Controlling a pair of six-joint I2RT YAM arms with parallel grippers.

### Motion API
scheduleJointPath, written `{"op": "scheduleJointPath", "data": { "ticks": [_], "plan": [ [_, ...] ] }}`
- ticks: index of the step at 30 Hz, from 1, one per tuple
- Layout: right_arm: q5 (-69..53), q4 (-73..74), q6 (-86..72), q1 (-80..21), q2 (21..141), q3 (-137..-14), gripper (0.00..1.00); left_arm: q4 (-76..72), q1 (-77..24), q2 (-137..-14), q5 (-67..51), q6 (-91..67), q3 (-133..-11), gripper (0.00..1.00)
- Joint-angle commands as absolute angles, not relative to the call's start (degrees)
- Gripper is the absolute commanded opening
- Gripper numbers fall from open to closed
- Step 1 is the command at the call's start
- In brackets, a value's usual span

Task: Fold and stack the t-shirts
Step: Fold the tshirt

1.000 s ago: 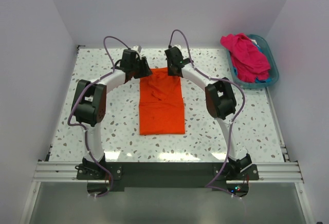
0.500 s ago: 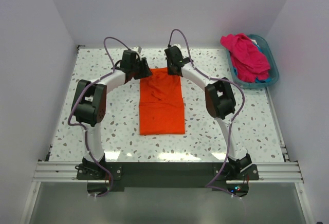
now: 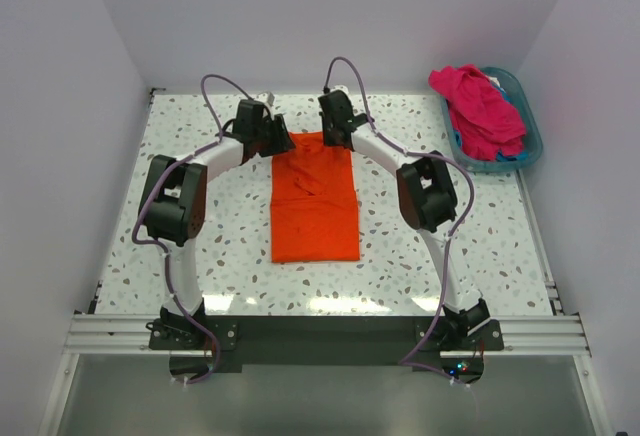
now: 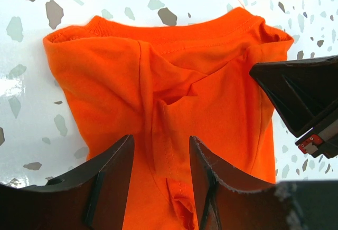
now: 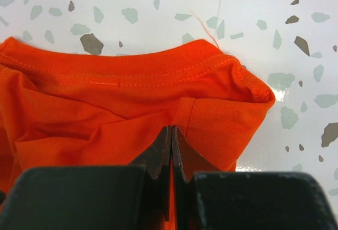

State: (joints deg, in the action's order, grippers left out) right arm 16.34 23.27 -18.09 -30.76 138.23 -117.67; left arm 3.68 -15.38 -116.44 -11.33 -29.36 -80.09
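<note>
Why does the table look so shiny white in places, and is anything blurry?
Top view: glare streaks the table along its near edge. Left wrist view: glare beside the orange t-shirt; the left gripper looks soft. Right wrist view: glare by the shirt's corner; the right gripper is blurred.

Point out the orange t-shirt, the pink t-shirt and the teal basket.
orange t-shirt (image 3: pixel 315 211), top view, middle of the folded cloth.
pink t-shirt (image 3: pixel 480 106), top view, bunched middle.
teal basket (image 3: pixel 534 128), top view, right rim.
</note>
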Motion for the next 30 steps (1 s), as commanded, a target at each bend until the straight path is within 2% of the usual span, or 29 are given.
{"op": "scheduleJointPath", "data": {
  "ticks": [1,17,21,24,25,27,28,30],
  "plan": [
    [14.42,19.60,-16.96,-31.29,135.97,-117.51,0.00,0.88,-14.77,-113.55,-12.30,-29.62,-79.37,0.51],
    [9.14,15.73,-17.58,-32.08,137.90,-114.79,0.00,-2.11,-14.50,-112.59,-12.83,-30.85,-76.90,0.50],
    [9.93,16.17,-17.58,-31.55,137.55,-114.96,0.06,-2.20,-14.50,-111.97,-13.09,-30.85,-77.08,0.51],
    [8.44,17.66,-18.10,-30.41,137.72,-117.50,0.15,-2.02,-14.50,-110.92,-13.27,-31.11,-76.73,0.53],
    [8.09,17.75,-18.28,-30.06,137.38,-117.86,0.24,-2.02,-14.50,-109.87,-13.27,-31.29,-76.38,0.54],
    [7.74,18.28,-18.19,-29.79,136.50,-118.30,0.36,-1.76,-14.50,-108.38,-12.57,-32.34,-74.98,0.57],
    [7.65,18.28,-18.02,-29.71,135.19,-118.30,0.53,-1.76,-14.50,-106.72,-11.96,-33.21,-74.27,0.59],
    [7.47,18.81,-18.02,-29.71,133.34,-118.21,0.66,-0.80,-14.50,-104.51,-10.47,-34.36,-71.47,0.61]
  ]
}}
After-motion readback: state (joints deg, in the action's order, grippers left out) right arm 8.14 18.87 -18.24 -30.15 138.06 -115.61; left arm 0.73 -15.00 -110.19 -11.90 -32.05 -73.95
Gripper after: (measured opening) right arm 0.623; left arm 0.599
